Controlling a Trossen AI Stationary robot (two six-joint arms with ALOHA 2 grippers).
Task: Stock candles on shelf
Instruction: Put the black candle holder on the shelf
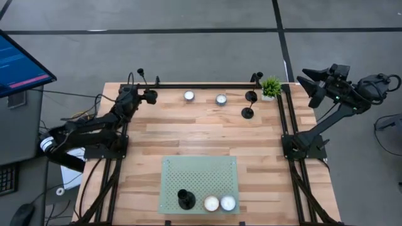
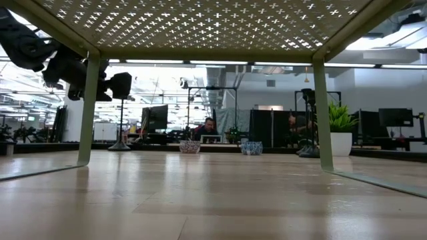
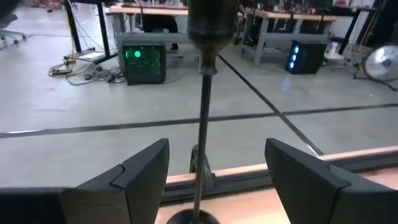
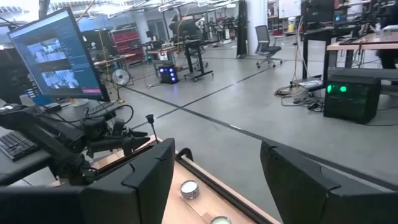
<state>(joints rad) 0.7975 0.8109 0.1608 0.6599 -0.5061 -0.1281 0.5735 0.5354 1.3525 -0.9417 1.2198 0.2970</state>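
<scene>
Left gripper (image 1: 151,96), upper left of the table, jaws wide apart and empty; right gripper (image 1: 312,85), upper right — also parted, holding nothing. Two candles (image 1: 219,203) sit on the shelf (image 1: 200,168).

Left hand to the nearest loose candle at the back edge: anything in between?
Nothing visible. In the high view the left hand is open at the table's back left corner, and the nearer candle sits to its right with only bare table between. A thin black stand is right ahead of the hand's fingers.
</scene>
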